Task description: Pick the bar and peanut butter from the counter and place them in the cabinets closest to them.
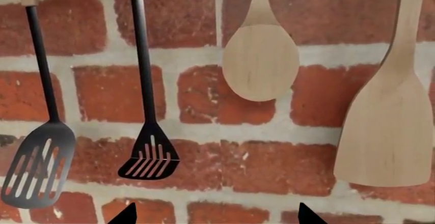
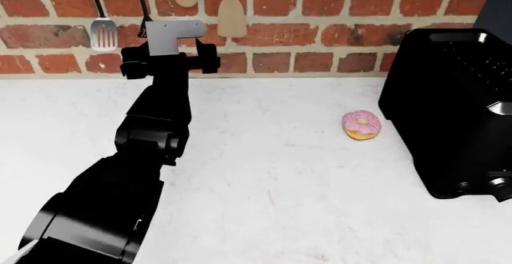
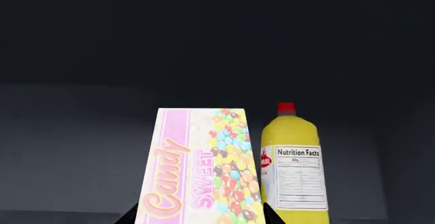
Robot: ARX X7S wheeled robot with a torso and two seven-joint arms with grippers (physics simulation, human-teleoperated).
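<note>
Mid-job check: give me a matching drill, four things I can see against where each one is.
Things:
1. bar
2. donut
3. yellow bottle
4. wooden spoon

Places:
A. hanging on the brick wall
B. on the white counter, beside the black appliance
C. between the right gripper's fingers
D. standing beside the bar in a dark space

Pairs: 1-C, 2-B, 3-D, 4-A

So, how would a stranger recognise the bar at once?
Look in the dark grey enclosure shown by the right wrist view. Beside a yellow bottle with a red cap stands the bar, a flat pink packet. Only it carries coloured candies and the words Candy and Sweet.
</note>
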